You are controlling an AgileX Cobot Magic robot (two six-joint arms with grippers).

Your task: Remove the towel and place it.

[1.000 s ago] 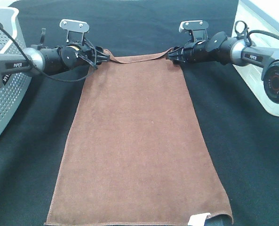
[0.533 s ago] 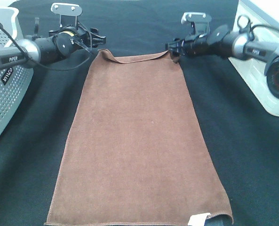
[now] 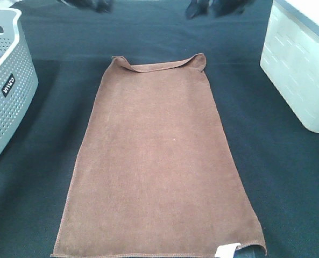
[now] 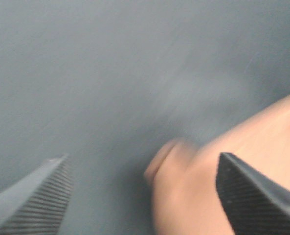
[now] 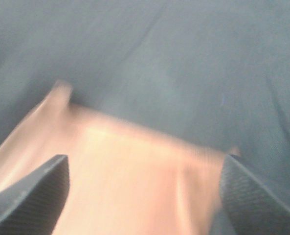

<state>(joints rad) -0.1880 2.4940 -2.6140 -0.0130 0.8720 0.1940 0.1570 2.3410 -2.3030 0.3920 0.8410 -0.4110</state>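
Observation:
The brown towel (image 3: 156, 156) lies flat and lengthwise on the black table covering (image 3: 288, 177), its far hem slightly curled and a small white tag (image 3: 227, 250) at the near right corner. My left gripper (image 3: 89, 4) and right gripper (image 3: 213, 6) are blurred at the top edge of the high view, beyond the towel's far corners and apart from it. In the left wrist view the gripper (image 4: 145, 196) is open and empty, with the towel (image 4: 218, 171) blurred beside it. In the right wrist view the gripper (image 5: 145, 196) is open and empty over the blurred towel (image 5: 130, 176).
A grey perforated basket (image 3: 6, 91) stands at the left edge. A white bin (image 3: 299, 64) stands at the right edge. Black covering runs along both sides of the towel.
Both grippers have let go of the towel's far corners and drawn back to the far top edge of the view. The towel's far hem has dropped onto the table.

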